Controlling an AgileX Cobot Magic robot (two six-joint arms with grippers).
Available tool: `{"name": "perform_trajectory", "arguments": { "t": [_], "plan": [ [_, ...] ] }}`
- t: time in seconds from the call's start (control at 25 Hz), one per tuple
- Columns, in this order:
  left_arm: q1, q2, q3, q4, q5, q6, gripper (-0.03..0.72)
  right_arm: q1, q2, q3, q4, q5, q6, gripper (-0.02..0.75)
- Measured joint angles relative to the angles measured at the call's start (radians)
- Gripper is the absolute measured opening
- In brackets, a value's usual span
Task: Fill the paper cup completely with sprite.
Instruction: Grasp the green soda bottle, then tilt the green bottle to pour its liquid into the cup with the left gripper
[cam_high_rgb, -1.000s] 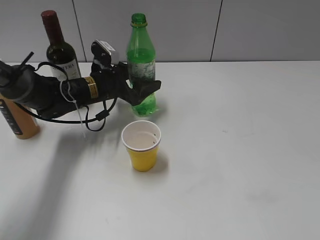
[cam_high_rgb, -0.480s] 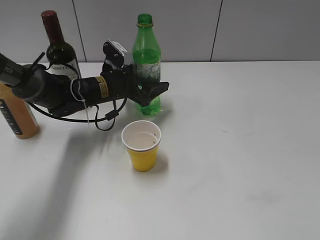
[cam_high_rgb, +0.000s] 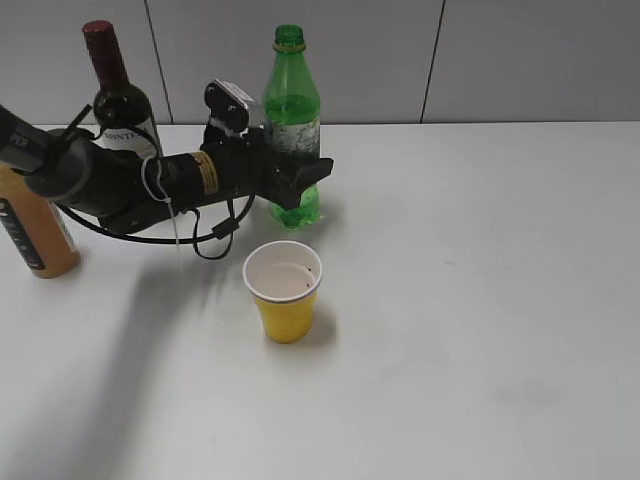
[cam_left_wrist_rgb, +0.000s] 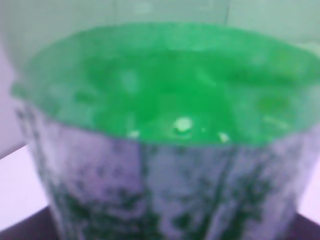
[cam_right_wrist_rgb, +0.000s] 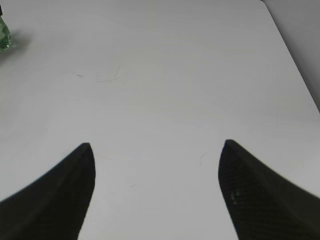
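The sprite bottle (cam_high_rgb: 290, 110) is tall, green and uncapped, with a pale label band. It stands upright at the back middle of the white table. My left gripper (cam_high_rgb: 298, 182) is shut on its lower half, reaching in from the left. In the left wrist view the bottle (cam_left_wrist_rgb: 165, 125) fills the frame and hides the jaws. The yellow paper cup (cam_high_rgb: 285, 295) stands upright in front of the bottle, a little apart from it. I cannot tell whether it holds any liquid. My right gripper (cam_right_wrist_rgb: 155, 145) is open and empty above bare table.
A dark wine bottle (cam_high_rgb: 115, 110) with a white label stands behind my left arm. An orange-brown juice bottle (cam_high_rgb: 35, 235) stands at the far left edge. The green bottle's base (cam_right_wrist_rgb: 3, 37) shows at the right wrist view's top left corner.
My left gripper has nudged the sprite bottle slightly to the right and closed on it. It is now holding still. The cup has not moved.
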Motion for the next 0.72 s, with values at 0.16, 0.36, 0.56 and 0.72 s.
{"name": "perform_trajectory", "arguments": {
  "t": [0.16, 0.36, 0.56, 0.72],
  "plan": [
    [0.0, 0.0, 0.0, 0.0, 0.0, 0.0, 0.471, 0.0, 0.0, 0.0, 0.0, 0.0, 0.0, 0.594],
    [0.0, -0.002, 0.0, -0.002, 0.005, 0.0, 0.471, 0.0, 0.0, 0.0, 0.0, 0.0, 0.0, 0.594],
    [0.0, -0.034, 0.015, -0.008, 0.069, 0.0, 0.471, 0.0, 0.0, 0.0, 0.0, 0.0, 0.0, 0.594],
    [0.0, -0.093, 0.084, -0.034, 0.088, 0.0, 0.47, 0.0, 0.0, 0.0, 0.0, 0.0, 0.0, 0.594]
  ]
}}
